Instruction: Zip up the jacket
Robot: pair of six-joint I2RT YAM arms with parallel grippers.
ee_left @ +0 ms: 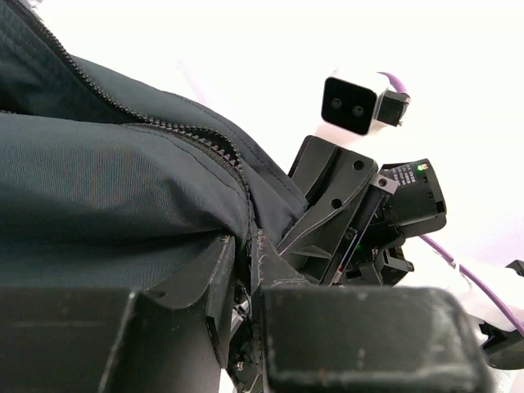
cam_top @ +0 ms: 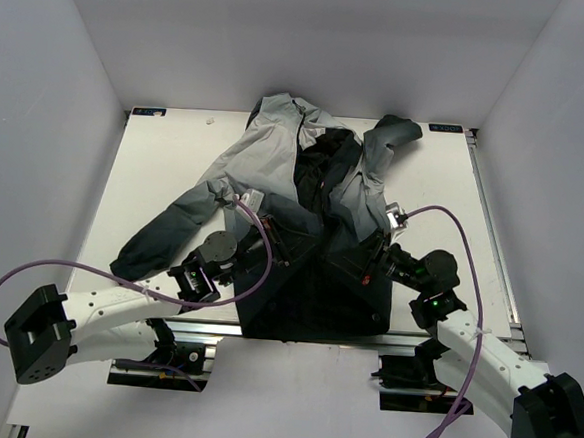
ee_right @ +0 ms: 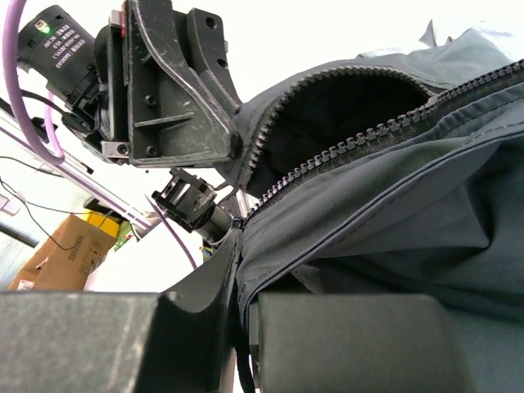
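Left hand point(ee_left: 249, 255) clenches the jacket point(cam_top: 276, 138) by its zipper edge point(ee_right: 348, 147); right hand point(ee_right: 238, 250) clenches alongside.

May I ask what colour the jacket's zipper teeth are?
Black zipper teeth; the right wrist view shows them best.

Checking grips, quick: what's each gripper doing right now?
Left gripper: closed on the jacket, at the zipper.
Right gripper: closed on the jacket too.

one jacket point(cam_top: 313, 281) — two hands point(ee_left: 246, 274) point(ee_right: 243, 282) — one table point(cam_top: 176, 161)
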